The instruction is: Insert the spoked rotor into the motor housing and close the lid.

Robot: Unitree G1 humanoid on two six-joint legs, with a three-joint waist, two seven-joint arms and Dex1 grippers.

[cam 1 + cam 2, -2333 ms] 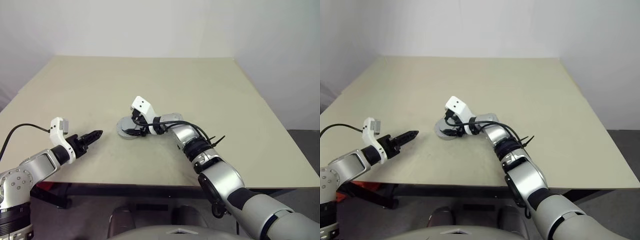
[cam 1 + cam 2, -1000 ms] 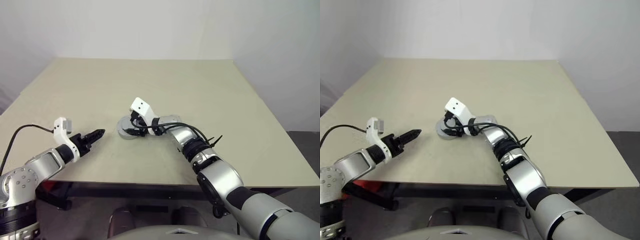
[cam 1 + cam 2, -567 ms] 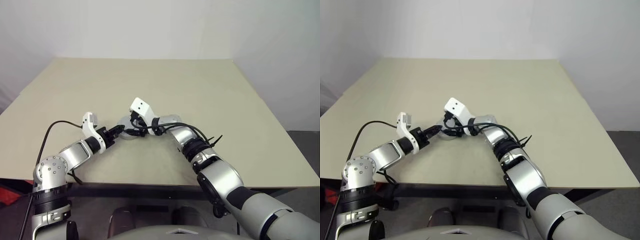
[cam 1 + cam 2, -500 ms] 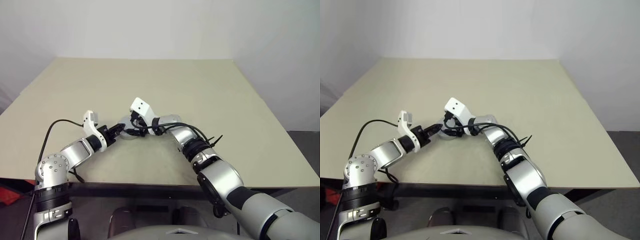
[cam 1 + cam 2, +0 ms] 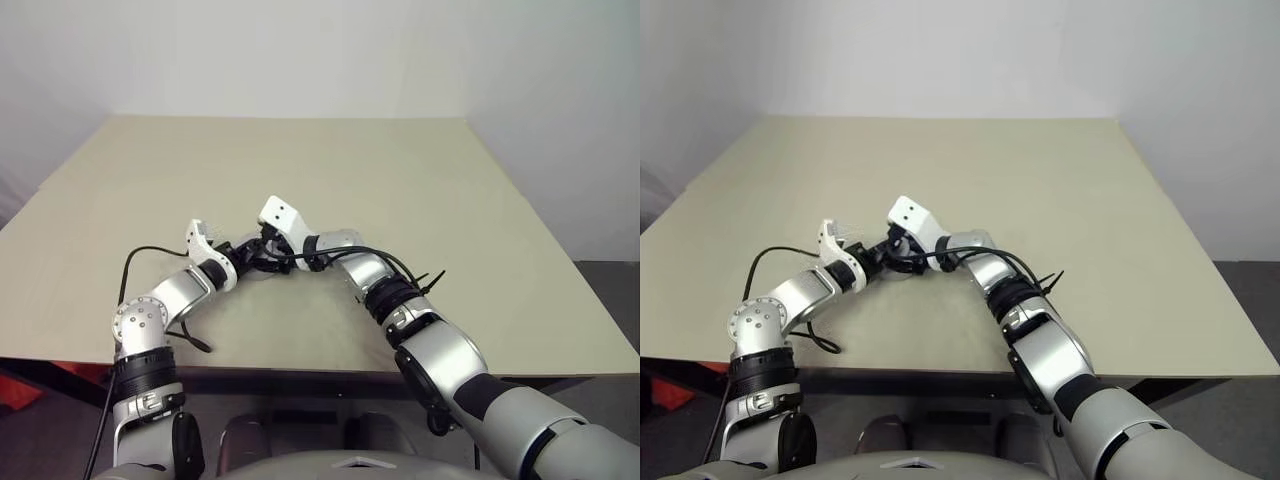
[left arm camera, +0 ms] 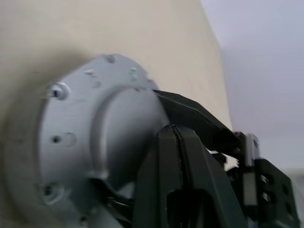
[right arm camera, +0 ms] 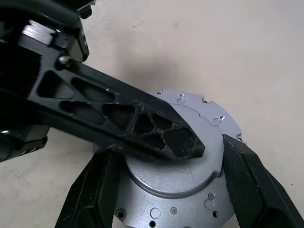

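**Q:** Where is the housing (image 7: 190,190), and what holds it?

**A:** It lies flat on the tabletop (image 5: 400,170), left of centre in the head views, at the point where the two arms meet. In the right wrist view it fills the lower centre of the frame. The right end effector (image 7: 167,148) straddles it, with one black finger against each side of the raised silver centre. The jaws stand wide but appear clamped on the housing. This is judged to be a bracing grip, which keeps the round part from sliding or turning while it is being worked on.

**Q:** And the left end effector (image 6: 175,133)?

**A:** Its fingers are pressed together with nothing between them. They reach in from the upper left of the right wrist view and lie across the top face of the housing, with the tip near its centre. Shut fingers make a single blunt probe, which suits pushing or seating a part better than picking one up.

**Q:** Why are the arms crossed so closely?

**A:** One arm steadies the part while the other presses on it, so force from above is probably less able to shift the part.

**Q:** How far along is the task?

**A:** The face on view is closed and silver, with small holes around the flange. Whether the rotor sits inside cannot be told.
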